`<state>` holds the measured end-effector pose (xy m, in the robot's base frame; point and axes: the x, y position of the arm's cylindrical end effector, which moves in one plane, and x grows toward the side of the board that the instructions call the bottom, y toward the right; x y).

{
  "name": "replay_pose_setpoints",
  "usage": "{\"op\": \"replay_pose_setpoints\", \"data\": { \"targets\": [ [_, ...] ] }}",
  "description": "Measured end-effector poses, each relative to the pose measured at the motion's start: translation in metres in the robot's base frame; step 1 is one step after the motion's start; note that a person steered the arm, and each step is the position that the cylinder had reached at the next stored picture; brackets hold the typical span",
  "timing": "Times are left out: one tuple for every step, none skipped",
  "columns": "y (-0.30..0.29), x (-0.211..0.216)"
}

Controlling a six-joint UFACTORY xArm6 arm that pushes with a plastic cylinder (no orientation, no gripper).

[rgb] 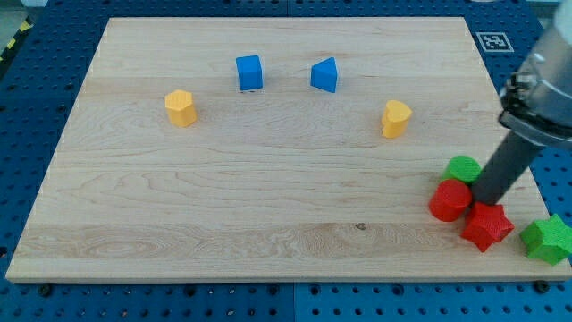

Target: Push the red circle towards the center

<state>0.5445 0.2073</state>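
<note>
The red circle [449, 200] lies near the board's bottom right corner. My tip [483, 202] stands right beside it on the view's right, touching or nearly touching it. A red star [487, 225] lies just below the tip. A green circle-like block [464, 169] sits just above the red circle, partly hidden behind the rod.
A green star [550, 239] lies at the board's right edge [542, 192], partly off it. A blue cube [249, 72] and a blue triangular block [324, 75] sit at the top middle. A yellow block [180, 108] is at the left and another yellow block [395, 118] at the right.
</note>
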Motion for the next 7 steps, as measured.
{"op": "replay_pose_setpoints", "data": {
  "targets": [
    [-0.005,0.008],
    [-0.013,0.009],
    [-0.037,0.008],
    [-0.077,0.008],
    [-0.113,0.007],
    [-0.147,-0.001],
    [-0.186,-0.01]
  ]
}}
